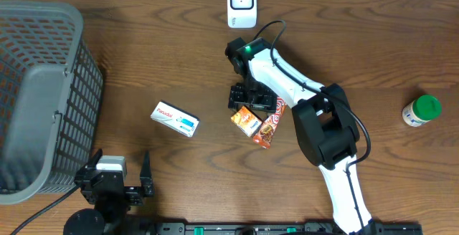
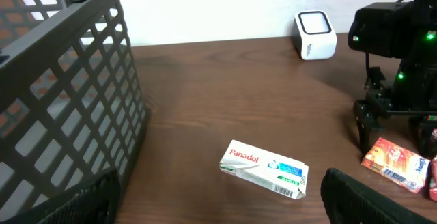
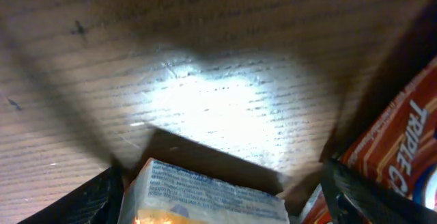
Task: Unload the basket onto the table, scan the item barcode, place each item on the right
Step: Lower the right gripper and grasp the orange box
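A small orange box (image 1: 246,120) lies on the wooden table (image 1: 179,63), ungripped between the wide-spread fingers of the right gripper (image 1: 250,107), whose outstretched arm points down, near the red-and-orange snack packet.

The brown wooden table (image 1: 143,49) carries one grey plastic lattice basket (image 1: 80,113), one white boxy barcode scanner (image 1: 242,3), one white Panadol carton (image 1: 175,119), one small orange carton (image 1: 246,120), one red-and-orange snack packet (image 1: 269,127) and one pale little bottle with a green cap (image 1: 421,111).
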{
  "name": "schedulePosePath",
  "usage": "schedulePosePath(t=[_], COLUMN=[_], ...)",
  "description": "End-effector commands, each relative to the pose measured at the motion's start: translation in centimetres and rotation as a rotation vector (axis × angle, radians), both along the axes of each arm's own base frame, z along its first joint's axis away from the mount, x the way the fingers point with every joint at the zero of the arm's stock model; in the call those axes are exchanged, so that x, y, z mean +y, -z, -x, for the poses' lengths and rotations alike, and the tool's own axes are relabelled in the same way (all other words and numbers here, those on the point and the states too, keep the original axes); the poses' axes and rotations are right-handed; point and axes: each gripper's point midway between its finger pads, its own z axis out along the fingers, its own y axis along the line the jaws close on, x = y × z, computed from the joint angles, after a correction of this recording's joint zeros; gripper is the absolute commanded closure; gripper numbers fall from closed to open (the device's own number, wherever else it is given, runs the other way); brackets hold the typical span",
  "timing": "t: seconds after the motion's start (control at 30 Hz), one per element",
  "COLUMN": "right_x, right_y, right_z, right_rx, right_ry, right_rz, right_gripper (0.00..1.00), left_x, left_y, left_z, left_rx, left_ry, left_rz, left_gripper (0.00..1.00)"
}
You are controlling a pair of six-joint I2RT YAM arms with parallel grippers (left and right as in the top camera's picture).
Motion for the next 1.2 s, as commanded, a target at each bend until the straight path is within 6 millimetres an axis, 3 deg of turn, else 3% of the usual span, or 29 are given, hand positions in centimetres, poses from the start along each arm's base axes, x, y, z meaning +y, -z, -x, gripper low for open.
schedulePosePath(t=[0.0,0.5,1.17], right_x=[0.6,2.1,2.5], right_y=[0.9,0.2,0.9], right_z=[1.0,5.3,2.9], right_rx=[0.033,0.111,-0.031], right_ry=[0.005,-0.025,-0.069], right_rz=[0.015,0.091,0.122], right_gripper=[0.11,0.08,0.08], left_x=[0.0,0.0,0.0], left_y=[0.0,0.0,0.0], left_z=[0.0,0.0,0.0], left_rx=[-0.005,-0.005,-0.005], left_ry=[-0.003,-0.003,-0.003], left_rz=[0.003,0.003,0.003], left_gripper=[0.07,0.07,0.07])
